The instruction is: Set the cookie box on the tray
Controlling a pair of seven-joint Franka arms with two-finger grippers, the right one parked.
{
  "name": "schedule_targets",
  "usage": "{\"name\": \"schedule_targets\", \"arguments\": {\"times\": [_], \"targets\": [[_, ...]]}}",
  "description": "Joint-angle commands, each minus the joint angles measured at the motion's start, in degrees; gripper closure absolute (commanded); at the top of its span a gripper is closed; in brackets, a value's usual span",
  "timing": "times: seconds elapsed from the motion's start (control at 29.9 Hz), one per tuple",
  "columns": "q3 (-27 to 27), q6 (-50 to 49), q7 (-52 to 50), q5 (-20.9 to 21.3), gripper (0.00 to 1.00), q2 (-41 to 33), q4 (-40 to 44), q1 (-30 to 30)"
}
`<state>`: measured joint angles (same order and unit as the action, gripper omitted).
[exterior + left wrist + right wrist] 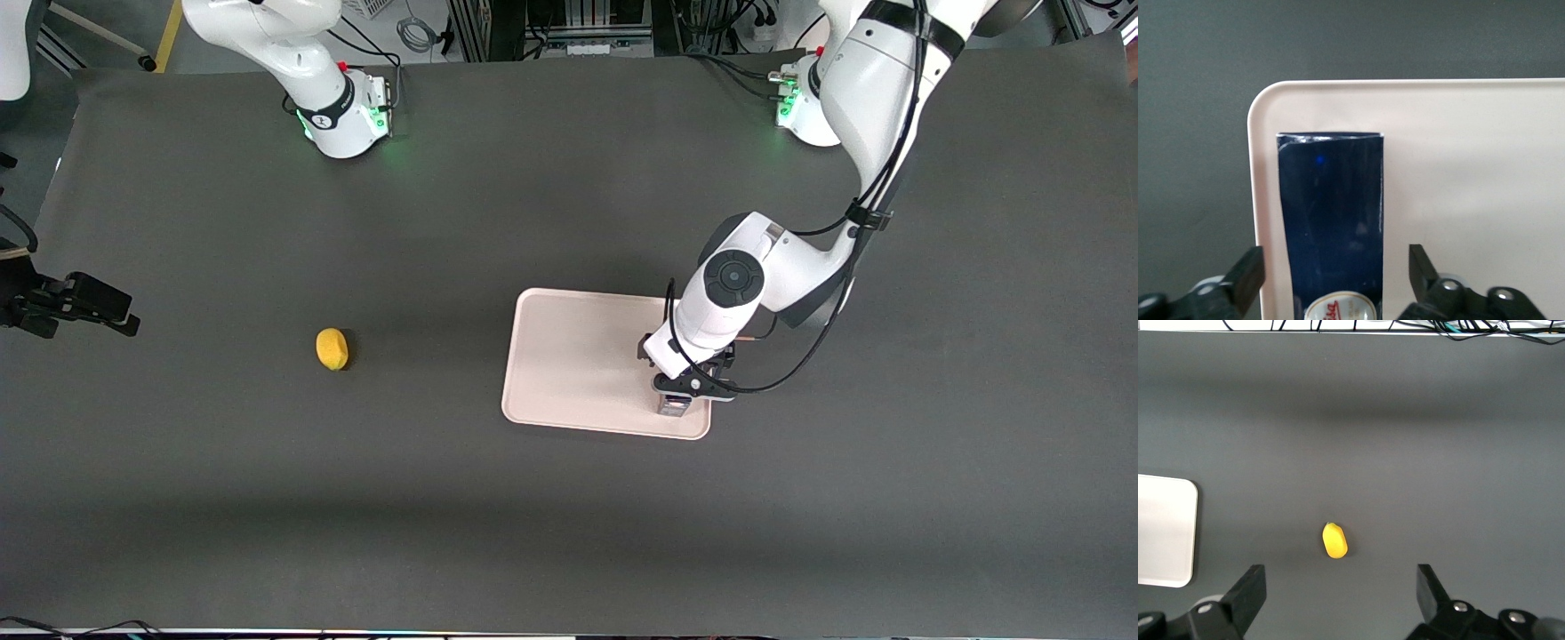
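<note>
My gripper hangs over the tray at its corner nearest the front camera, toward the working arm's end of the counter. Its fingers are spread wide, one on either side of the cookie box, with a clear gap between each finger and the carton; nothing is held. The cookie box lies flat on the tray, its long side running just beside the tray's short rim and its visible end near the rounded corner, leaving a narrow strip of bare tray on both of those edges. A round white-and-red logo shows on the carton between my fingers. In the front view only a small end of the box shows beneath the gripper. The rest of the tray, toward the parked arm's end, is open pale surface. Around the tray the dark grey counter lies flat and matte. A small yellow lump rests on it, well apart from the tray, toward the parked arm's end. Farthest from the camera, past the counter's edge, are cables and metal frames.
</note>
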<state>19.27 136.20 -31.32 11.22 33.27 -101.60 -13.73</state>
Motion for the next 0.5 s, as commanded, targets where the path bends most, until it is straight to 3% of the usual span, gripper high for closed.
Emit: {"name": "schedule_targets", "arguments": {"times": [0.0, 0.47], "targets": [[-0.46, 0.91, -1.56, 1.08, 0.00, -0.04, -0.18, -0.51], [-0.37, -0.32, -1.38, 0.38, 0.00, -2.24, 0.70, -0.42]]}}
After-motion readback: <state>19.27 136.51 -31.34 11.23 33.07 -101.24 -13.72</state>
